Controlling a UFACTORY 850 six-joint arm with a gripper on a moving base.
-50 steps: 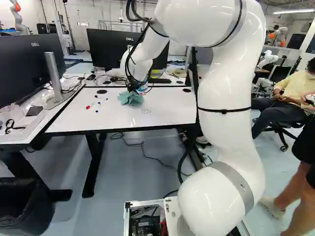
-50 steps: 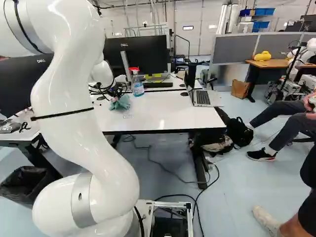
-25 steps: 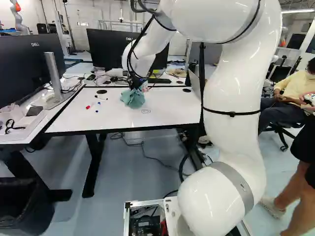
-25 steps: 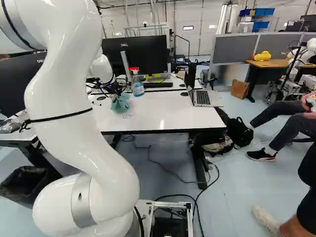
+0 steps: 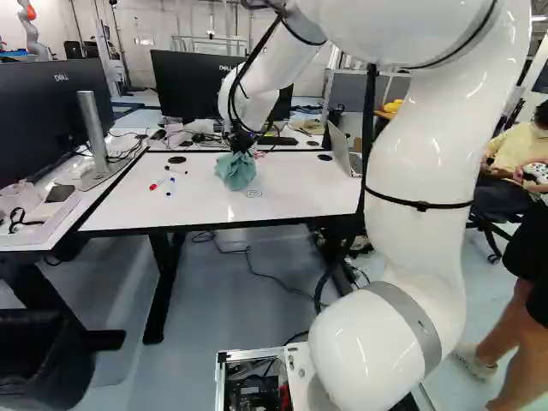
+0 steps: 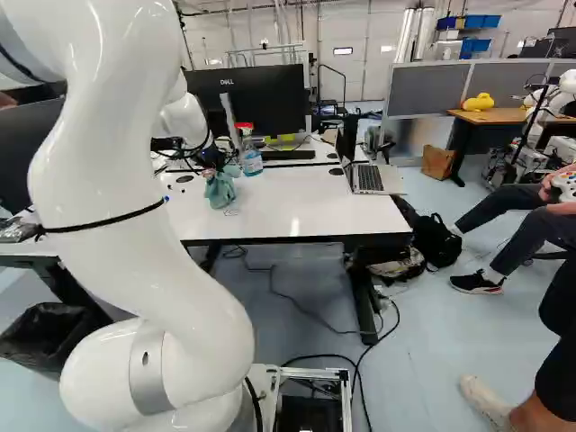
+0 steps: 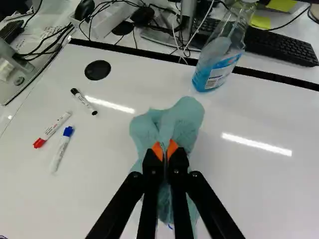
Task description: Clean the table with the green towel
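Bin (image 5: 43, 364): at the left of the left base view
Red marker (image 7: 53, 129): flat on the white surface (image 5: 295, 193)
Blue marker (image 7: 62, 149): just beside it
Black marker (image 7: 83, 101): nearby
Green towel (image 5: 236, 172): bunched over the surface, contact below unclear
Gripper (image 5: 241, 146): narrow, pinching the towel
Spray bottle (image 6: 251, 158): upright, near the towel
Laptop (image 6: 368, 178): open

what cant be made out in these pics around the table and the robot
- Tabletop under the towel: hidden by the cloth, wrist view.
- Faint mark on the tabletop: too small to read, both base views.
- Laptop screen contents: nearly edge-on, right base view; turned away, left base view.
- Waste bin contents: too dark, left base view.
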